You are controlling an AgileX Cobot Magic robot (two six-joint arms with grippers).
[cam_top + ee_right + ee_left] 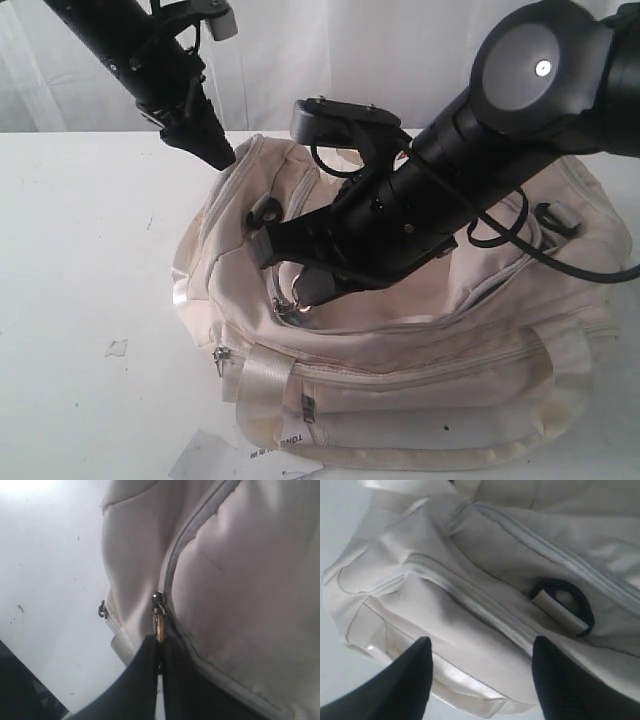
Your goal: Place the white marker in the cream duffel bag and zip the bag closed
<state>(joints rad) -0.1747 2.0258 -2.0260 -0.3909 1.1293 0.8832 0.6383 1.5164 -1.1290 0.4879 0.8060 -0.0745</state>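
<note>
The cream duffel bag (400, 360) lies on the white table (80, 250). My right gripper (305, 290) reaches across its top and is shut on the brass zipper pull (159, 625) of the bag's (240, 580) top zipper, whose grey track runs away from the slider. My left gripper (215, 150) hovers just above the bag's far left end. It is open, and its black fingers (415, 670) stand wide apart over the bag (485, 555) with nothing between them. The white marker is out of view.
A black D-ring clip (570, 605) sits on the bag's end near the left gripper. White paper tags (270, 455) lie at the table's front edge. A side zipper pull (220, 358) hangs at the bag's left corner. A small scrap (117, 347) lies on the table.
</note>
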